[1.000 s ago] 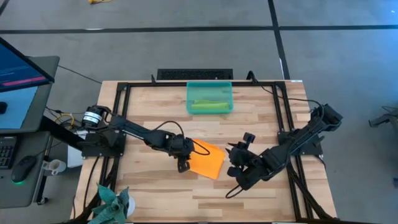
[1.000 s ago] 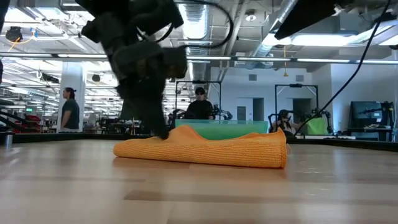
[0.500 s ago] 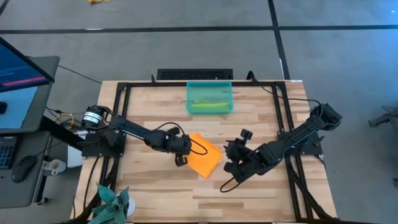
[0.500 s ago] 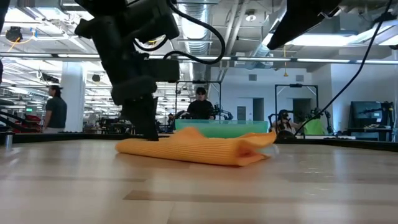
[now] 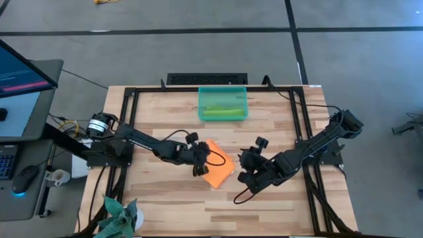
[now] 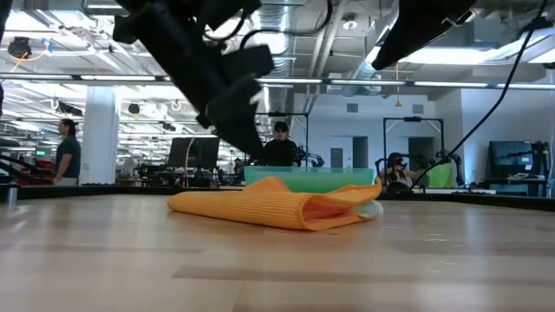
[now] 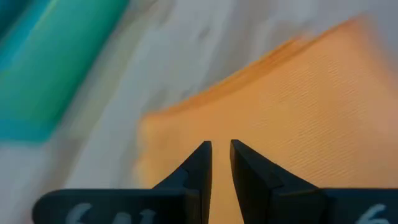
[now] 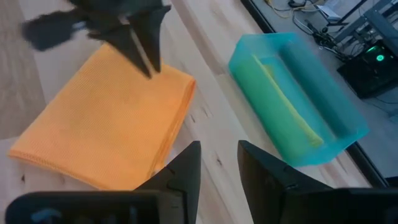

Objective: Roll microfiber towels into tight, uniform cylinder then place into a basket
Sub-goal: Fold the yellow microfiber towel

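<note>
a wooden table [image 5: 165,198] is seen in a large open workroom, with people standing far behind. the orange towel [image 5: 217,170] lies mid-table, folded over into a loose flat wad, not yet rolled. the green towel [image 5: 223,112] is already laid as a roll in the basket [image 5: 223,92] at the far edge, so half the task looks done. the left gripper [image 5: 200,160] is held at the orange towel's left edge, fingers [image 7: 199,168] narrowly parted and nothing gripped. the right gripper [image 5: 243,165] waits just beside the towel, partly open and empty. rolling and placing remain.
</note>
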You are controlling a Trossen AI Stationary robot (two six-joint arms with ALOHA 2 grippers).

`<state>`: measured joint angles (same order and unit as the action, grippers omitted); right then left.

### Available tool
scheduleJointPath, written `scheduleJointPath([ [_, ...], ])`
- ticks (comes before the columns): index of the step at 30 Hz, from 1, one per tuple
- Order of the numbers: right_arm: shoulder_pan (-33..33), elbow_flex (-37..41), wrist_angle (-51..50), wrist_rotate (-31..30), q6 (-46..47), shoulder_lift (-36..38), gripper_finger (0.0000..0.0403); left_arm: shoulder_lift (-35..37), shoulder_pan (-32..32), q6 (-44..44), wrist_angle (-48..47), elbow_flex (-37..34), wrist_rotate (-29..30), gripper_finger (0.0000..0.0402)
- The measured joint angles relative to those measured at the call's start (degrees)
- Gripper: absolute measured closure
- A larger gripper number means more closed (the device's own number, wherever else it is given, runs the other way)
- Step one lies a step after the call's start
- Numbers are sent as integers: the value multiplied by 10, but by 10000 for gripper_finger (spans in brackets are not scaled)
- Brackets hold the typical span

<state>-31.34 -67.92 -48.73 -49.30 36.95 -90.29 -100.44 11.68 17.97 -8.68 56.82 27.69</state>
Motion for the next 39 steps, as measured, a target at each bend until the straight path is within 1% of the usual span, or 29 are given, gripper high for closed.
scheduleJointPath([
  [3,0,0,0,0,0,0,274,0,5,-11,77,-15,-31,351],
  [5,0,0,0,0,0,0,274,0,7,-11,98,-19,-45,351],
  [9,0,0,0,0,0,0,274,-1,11,1,99,-19,-50,351],
  [12,0,0,0,0,0,0,274,-11,12,7,106,-19,-75,351],
  [15,0,0,0,0,0,0,274,-33,12,7,130,-16,-92,351],
  [16,0,0,2,1,0,0,274,-35,12,6,120,-18,-90,351],
  [18,0,-1,4,1,0,1,274,-54,10,6,132,-9,-91,351],
  [22,1,0,6,1,-10,1,274,-81,3,2,125,3,-96,351],
  [23,1,0,8,1,-12,1,274,-89,1,2,132,8,-102,351],
  [25,1,0,9,1,-14,1,274,-95,-3,2,116,8,-118,351],
  [27,4,0,9,2,-14,0,274,-105,-8,-4,116,12,-150,351],
  [31,4,0,10,11,-15,0,274,-101,-8,-61,90,13,-194,351],
  [36,11,0,12,13,-15,0,274,-100,35,-170,88,13,-239,351],
  [38,15,0,13,13,-15,0,274,-100,54,-206,89,13,-237,351],
  [39,18,0,15,14,-15,0,274,-98,63,-221,88,14,-226,351],
])
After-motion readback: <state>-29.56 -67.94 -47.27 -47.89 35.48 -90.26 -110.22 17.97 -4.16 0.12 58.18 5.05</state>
